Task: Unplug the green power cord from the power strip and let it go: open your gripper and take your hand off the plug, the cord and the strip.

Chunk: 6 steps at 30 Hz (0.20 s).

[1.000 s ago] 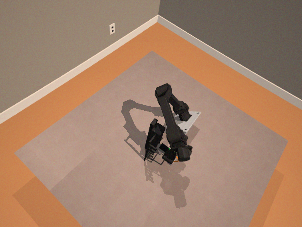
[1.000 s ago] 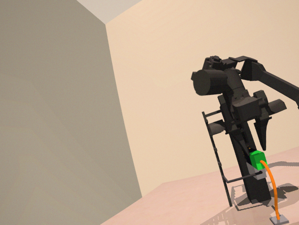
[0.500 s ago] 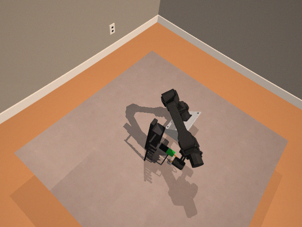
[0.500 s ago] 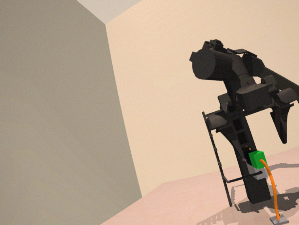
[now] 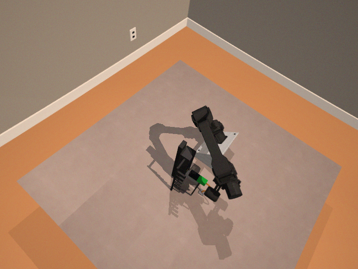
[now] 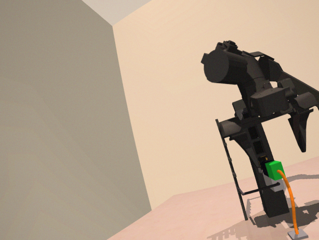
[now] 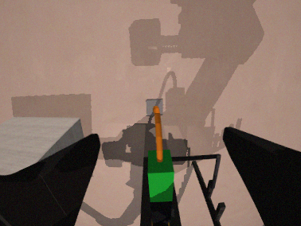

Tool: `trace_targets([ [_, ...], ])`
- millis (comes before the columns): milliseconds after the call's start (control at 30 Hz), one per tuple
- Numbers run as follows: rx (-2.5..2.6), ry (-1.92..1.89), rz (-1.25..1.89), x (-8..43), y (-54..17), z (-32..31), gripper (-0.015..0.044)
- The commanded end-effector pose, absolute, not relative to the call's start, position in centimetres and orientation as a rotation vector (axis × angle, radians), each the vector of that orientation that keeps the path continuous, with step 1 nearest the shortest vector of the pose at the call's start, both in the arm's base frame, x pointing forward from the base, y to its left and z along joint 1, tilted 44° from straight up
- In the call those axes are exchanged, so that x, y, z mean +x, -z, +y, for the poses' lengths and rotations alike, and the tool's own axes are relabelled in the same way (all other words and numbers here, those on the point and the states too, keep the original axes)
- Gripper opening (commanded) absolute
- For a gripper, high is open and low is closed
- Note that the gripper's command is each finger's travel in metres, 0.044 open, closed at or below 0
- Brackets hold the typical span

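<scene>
The green plug (image 5: 202, 180) (image 6: 274, 171) (image 7: 161, 185) has a black rear end facing the upright black power strip (image 6: 275, 203). Small gold bits show by that end in the exterior view and at the wrist view's bottom edge. I cannot tell whether the prongs are clear of the socket. The orange cord (image 6: 291, 198) (image 7: 158, 135) runs from the plug down to a small grey plate (image 6: 304, 234) (image 7: 150, 103). My gripper (image 6: 281, 159) (image 7: 162, 137) is wide open, one finger on each side of the plug with gaps in the wrist view. In the exterior view the left fingertip overlaps the strip's outline, close to the plug.
A thin black frame with short pegs (image 6: 233, 173) (image 7: 201, 179) stands beside the strip, with a bar reaching out below the plug. A grey block (image 6: 278, 186) sits on the strip under the plug. A pale sloped base (image 5: 232, 140) (image 7: 37, 137) is near the arm's foot.
</scene>
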<state>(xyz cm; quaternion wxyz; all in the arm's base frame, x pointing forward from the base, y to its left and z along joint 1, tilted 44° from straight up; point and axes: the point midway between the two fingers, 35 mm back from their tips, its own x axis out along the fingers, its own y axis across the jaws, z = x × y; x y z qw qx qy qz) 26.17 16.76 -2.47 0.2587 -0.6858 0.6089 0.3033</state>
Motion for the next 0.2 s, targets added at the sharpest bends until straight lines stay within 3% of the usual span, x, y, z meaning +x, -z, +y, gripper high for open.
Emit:
trace_targets([
  [0, -1.851, -0.823, 1.653, 26.11, 2.47, 16.82, 0.0440],
  [167, -1.851, -0.823, 1.653, 26.11, 2.47, 16.82, 0.0440],
])
